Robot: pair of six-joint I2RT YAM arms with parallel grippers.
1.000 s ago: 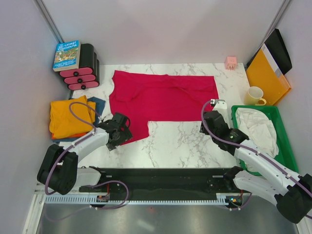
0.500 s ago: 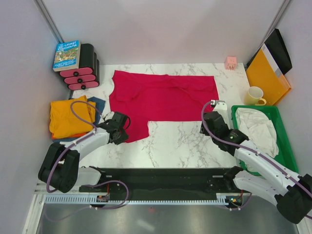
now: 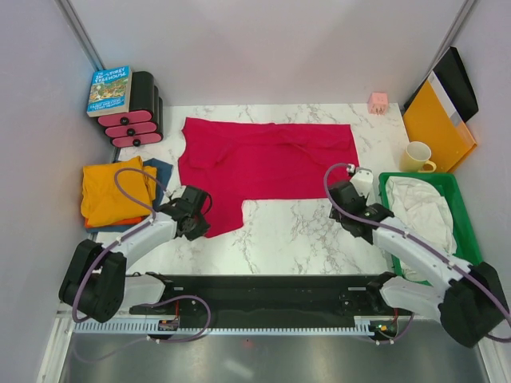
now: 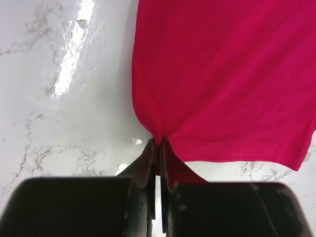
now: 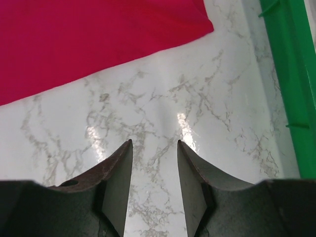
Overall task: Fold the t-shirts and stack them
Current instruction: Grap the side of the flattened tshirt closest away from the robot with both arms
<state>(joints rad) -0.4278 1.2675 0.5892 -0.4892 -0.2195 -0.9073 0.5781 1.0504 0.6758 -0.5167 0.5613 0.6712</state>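
Observation:
A crimson red t-shirt (image 3: 267,159) lies spread flat across the far half of the marble table, with one flap hanging toward the near left. My left gripper (image 3: 200,215) is shut on the near-left corner of that flap; the left wrist view shows the red t-shirt (image 4: 222,74) pinched into a point between the fingertips. An orange t-shirt (image 3: 112,190) lies folded at the left edge on top of a dark blue t-shirt (image 3: 162,170). My right gripper (image 3: 345,191) stands open over bare marble just near of the red shirt's right hem (image 5: 98,39), holding nothing.
A green tray (image 3: 467,231) with white cloth stands at the right. Behind it are a yellow mug (image 3: 417,157), an orange-yellow folder (image 3: 435,120) and a small pink block (image 3: 378,100). A book (image 3: 109,89) rests on black and pink cylinders (image 3: 136,120) at the far left.
The left gripper has closed from wide open onto the red shirt's near-left corner. The right gripper has come down and turned, staying open.

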